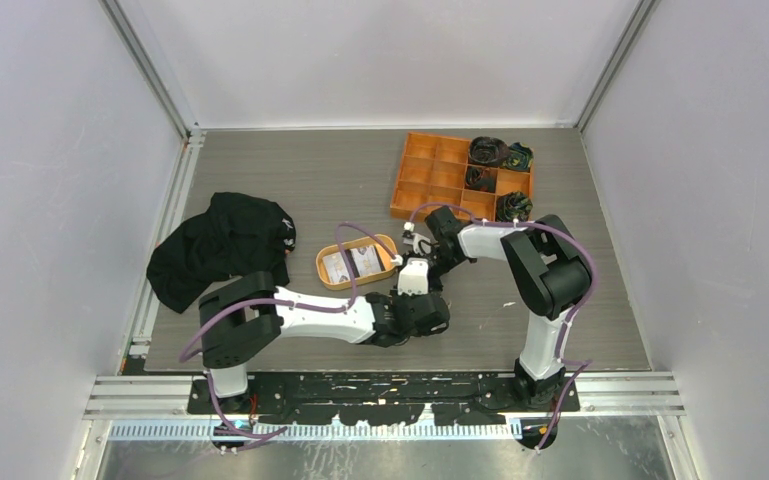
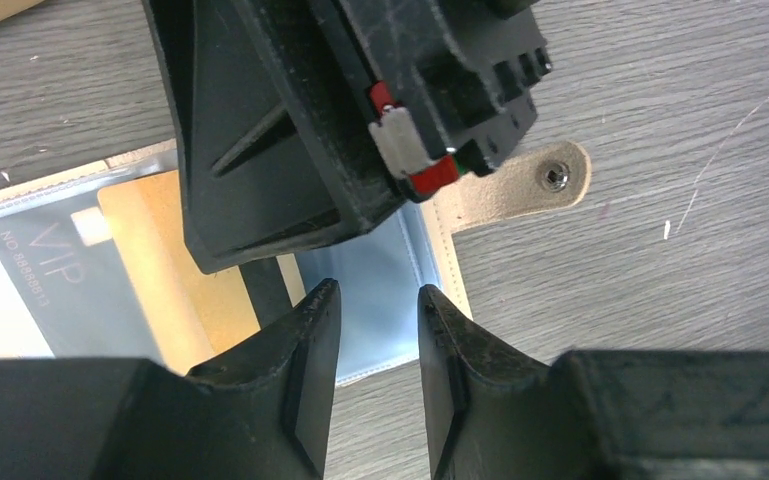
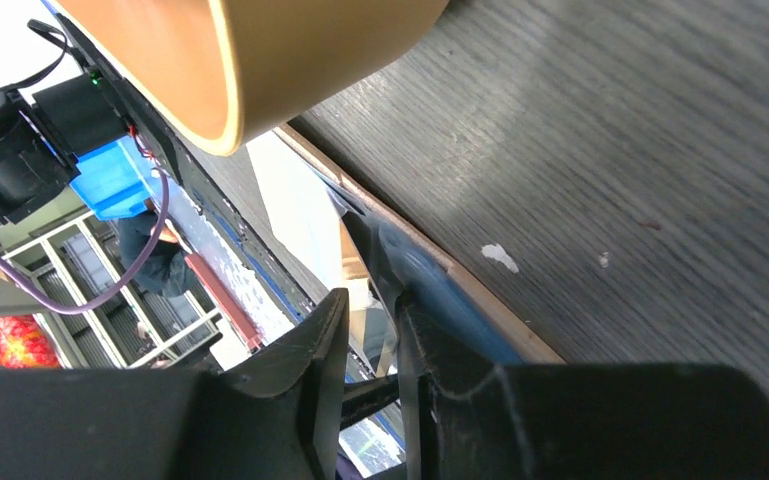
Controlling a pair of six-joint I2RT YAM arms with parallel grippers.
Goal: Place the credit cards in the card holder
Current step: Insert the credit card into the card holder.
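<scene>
The card holder [image 2: 505,190] lies open on the table, snap tab pointing right, its beige edge [image 3: 480,300] also in the right wrist view. A dark card [image 2: 60,285] sits in its left clear sleeve. A blue card [image 2: 375,265] shows in the right sleeve, and my left gripper [image 2: 378,290] hangs open just over its near edge, holding nothing. My right gripper [image 3: 372,300] is open, one finger resting against the blue card [image 3: 450,300]. From above, both grippers [image 1: 422,312] [image 1: 415,275] meet over the holder and hide it. A pale card [image 1: 340,265] lies in the oval tray [image 1: 325,272].
An orange compartment box [image 1: 450,175] with dark rolled items [image 1: 488,152] stands at the back right. A black cloth [image 1: 222,248] lies bunched at the left. The oval tray [image 3: 260,60] stands close beside the holder, just left of the grippers.
</scene>
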